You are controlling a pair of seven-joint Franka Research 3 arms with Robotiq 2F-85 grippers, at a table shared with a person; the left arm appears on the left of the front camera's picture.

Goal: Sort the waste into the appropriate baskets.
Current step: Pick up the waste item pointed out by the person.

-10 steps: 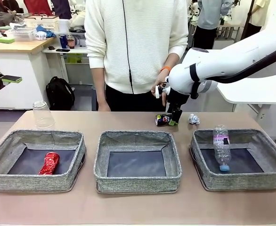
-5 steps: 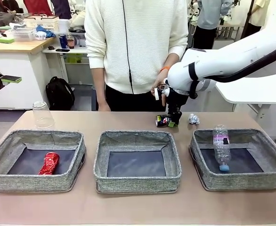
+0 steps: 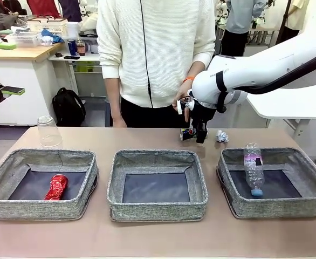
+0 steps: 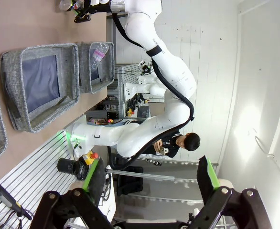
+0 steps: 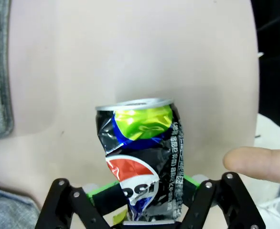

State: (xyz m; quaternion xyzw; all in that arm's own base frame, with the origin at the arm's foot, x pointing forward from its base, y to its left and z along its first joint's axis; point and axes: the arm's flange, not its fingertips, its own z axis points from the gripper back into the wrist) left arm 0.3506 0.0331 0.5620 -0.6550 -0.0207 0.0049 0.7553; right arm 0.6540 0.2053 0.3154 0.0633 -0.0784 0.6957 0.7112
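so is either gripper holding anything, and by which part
The right gripper is shut on the dark can, pinching the end opposite its rimmed top. The left gripper is open and holds nothing.

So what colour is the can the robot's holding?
The crushed can is mostly black with a red-white-blue logo and yellow-green patch; right wrist view shows it best.

Lower end of crushed black can (image 5: pixel 139 157) cut off by bottom edge; person's finger (image 5: pixel 259 164) cut off by right edge.
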